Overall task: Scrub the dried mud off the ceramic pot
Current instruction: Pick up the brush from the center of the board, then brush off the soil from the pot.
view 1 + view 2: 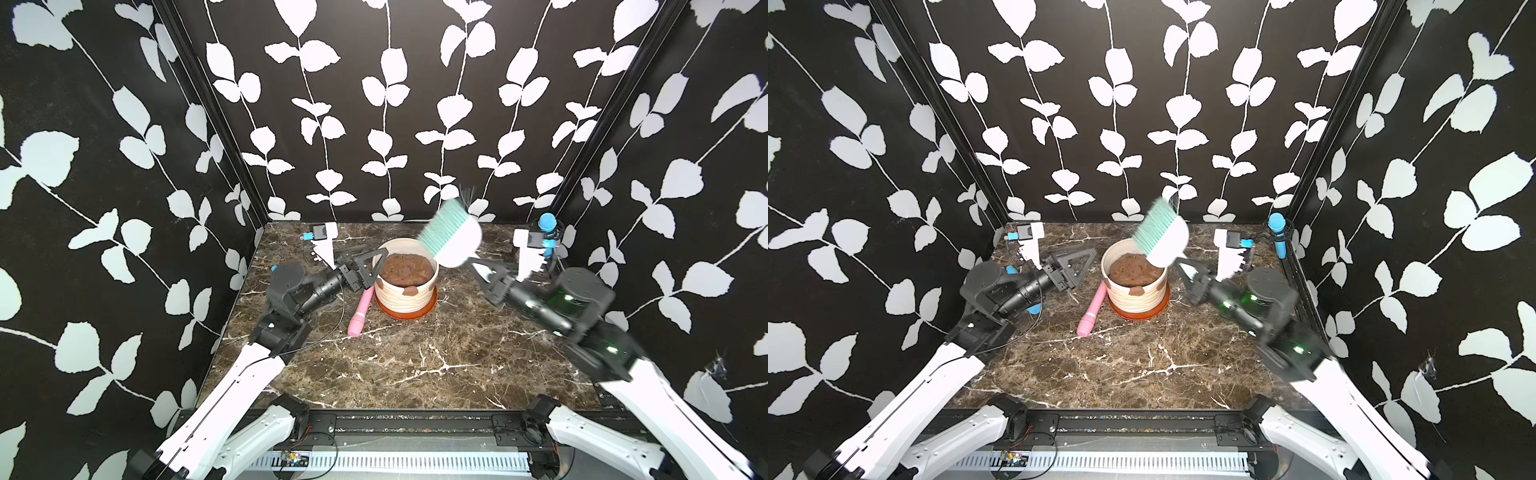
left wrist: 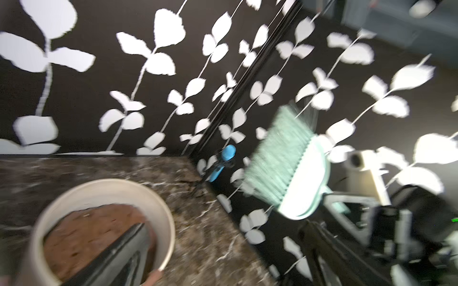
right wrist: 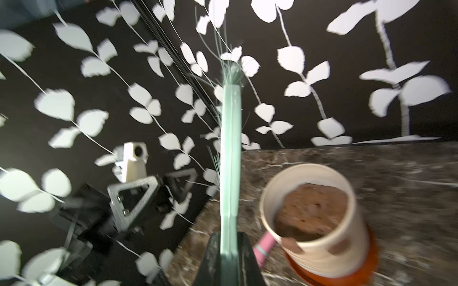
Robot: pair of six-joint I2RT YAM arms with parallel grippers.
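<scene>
Two arms over one dark marble tabletop [image 1: 415,365].

1. Ceramic pot [image 1: 405,286]: cream, ribbed, upright on a terracotta saucer [image 1: 405,313], toward the back middle of the tabletop. It is filled with a lumpy brown soil mass [image 1: 407,268].
2. Dried mud [image 1: 411,291]: a reddish-brown patch on the pot's near wall just under the rim. A second one sits on its left side [image 1: 379,284]. Both show in both top views.
3. Pink handled tool [image 1: 359,309]: lying on the tabletop just beside the pot's left side, held by nothing.
4. Left gripper [image 1: 374,255]: jaws spread wide and empty, at the pot's left rim. Contact with the rim cannot be told.
5. Right gripper [image 1: 478,266]: clamped on the handle of the hand brush [image 1: 451,237].
6. Hand brush: white body, mint-green bristles, raised above the pot's far right rim, bristles angled up and away, motion-blurred.
7. Blue microphone-shaped item [image 1: 547,232]: standing at the far right corner.
</scene>
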